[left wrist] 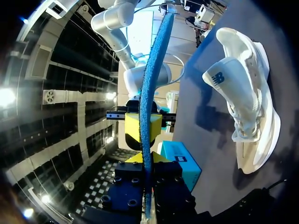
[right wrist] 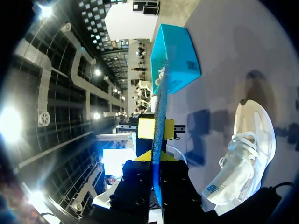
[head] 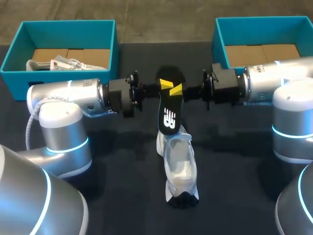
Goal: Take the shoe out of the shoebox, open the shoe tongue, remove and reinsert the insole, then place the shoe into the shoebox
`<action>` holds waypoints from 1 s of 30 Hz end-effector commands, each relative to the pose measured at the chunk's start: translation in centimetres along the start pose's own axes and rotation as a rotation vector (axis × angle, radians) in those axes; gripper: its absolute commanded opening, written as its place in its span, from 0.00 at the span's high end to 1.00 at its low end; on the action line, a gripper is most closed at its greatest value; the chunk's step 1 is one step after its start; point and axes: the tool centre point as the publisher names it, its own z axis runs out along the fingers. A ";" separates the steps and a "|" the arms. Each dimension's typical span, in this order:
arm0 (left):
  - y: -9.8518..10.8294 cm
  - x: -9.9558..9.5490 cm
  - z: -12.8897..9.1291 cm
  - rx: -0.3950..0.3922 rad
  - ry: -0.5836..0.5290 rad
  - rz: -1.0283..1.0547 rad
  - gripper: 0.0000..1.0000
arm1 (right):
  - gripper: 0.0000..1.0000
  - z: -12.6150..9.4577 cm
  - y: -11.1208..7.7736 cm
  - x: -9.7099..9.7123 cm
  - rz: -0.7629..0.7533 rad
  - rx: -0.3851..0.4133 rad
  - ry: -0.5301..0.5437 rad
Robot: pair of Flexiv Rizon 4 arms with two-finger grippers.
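Pinching the insole (head: 169, 115) near its top, your left gripper (head: 165, 86) and right gripper (head: 176, 90) both held it. It seemed light and floppy.

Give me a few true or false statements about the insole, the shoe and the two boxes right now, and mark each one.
1. The insole is out of the shoe and held off the table. True.
2. The shoe sits inside the right shoebox. False: it lies on the table between the two arms, outside both boxes.
3. Something pale lies in the left shoebox. True.
4. The left gripper is open and empty. False: it is shut on the insole, and so is the right gripper, which grips it from the other side.
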 end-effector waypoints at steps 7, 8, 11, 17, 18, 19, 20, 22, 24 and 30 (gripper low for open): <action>0.0 -0.1 0.0 0.011 -0.002 0.009 1.00 | 1.00 0.2 0.0 0.1 0.006 0.002 -0.007; -0.1 -0.2 0.0 0.011 -0.003 0.009 1.00 | 0.65 0.2 0.0 0.1 0.006 0.001 -0.011; -0.5 -0.4 -0.4 0.011 -0.003 0.011 1.00 | 0.00 -0.1 -0.3 0.1 0.008 -0.001 -0.039; -1.2 -0.5 -1.3 0.004 0.049 0.009 1.00 | 0.00 -2.0 -1.3 0.0 -0.036 -0.002 -0.074; -1.3 -0.5 -1.5 0.000 0.068 0.000 1.00 | 0.00 -2.5 -1.6 0.1 -0.058 0.003 -0.073; -1.4 -0.5 -1.7 0.003 0.079 -0.013 1.00 | 0.00 -2.8 -1.7 0.0 -0.076 0.007 -0.074; -1.4 -0.5 -1.9 0.015 0.110 -0.035 1.00 | 0.00 -3.5 -2.0 -0.1 -0.104 0.012 -0.086; -1.7 -0.4 -2.2 0.016 0.133 -0.057 1.00 | 0.00 -4.2 -2.3 -0.2 -0.132 0.025 -0.108; -2.1 -0.2 -2.6 0.025 0.170 -0.083 1.00 | 0.00 -5.3 -2.5 -0.4 -0.160 0.033 -0.142; -3.6 0.3 -3.4 0.052 0.233 -0.149 1.00 | 0.00 -7.5 -2.8 -0.9 -0.238 0.016 -0.205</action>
